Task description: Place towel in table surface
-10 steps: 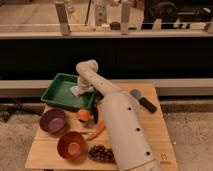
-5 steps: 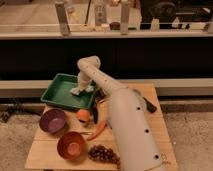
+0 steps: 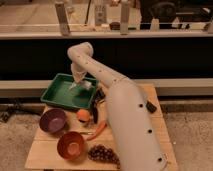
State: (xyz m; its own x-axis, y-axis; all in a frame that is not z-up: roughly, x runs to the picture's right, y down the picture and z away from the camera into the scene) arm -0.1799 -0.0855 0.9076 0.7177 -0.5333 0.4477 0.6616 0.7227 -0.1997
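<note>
The towel shows as a pale, crumpled patch in the right part of the green tray, left of the frame's centre and toward the tray's far side. It lies inside the tray and not on the bare wood of the table. The hand hangs directly over the tray, at the towel's left edge, pointing down. Whether it is touching the cloth cannot be made out, and I cannot tell whether the hand is open or closed.

The white arm runs from the lower right of the frame up along the table's right half, bends at an elbow above the tray, and drops down to the hand.

The tray sits on the upper left part of the table. Just beside its right edge lie some dark items, partly hidden by the arm and too unclear to name. In front of the tray, near its lower right corner, is an orange. To the left of the orange stands a purple bowl, and below that, toward the bottom of the frame, an orange-brown bowl. A carrot lies slanted between the orange and the arm. A bunch of dark grapes rests at the lower centre, beside the orange-brown bowl. On the arm's right side, a small dark object lies on the wood.
</note>
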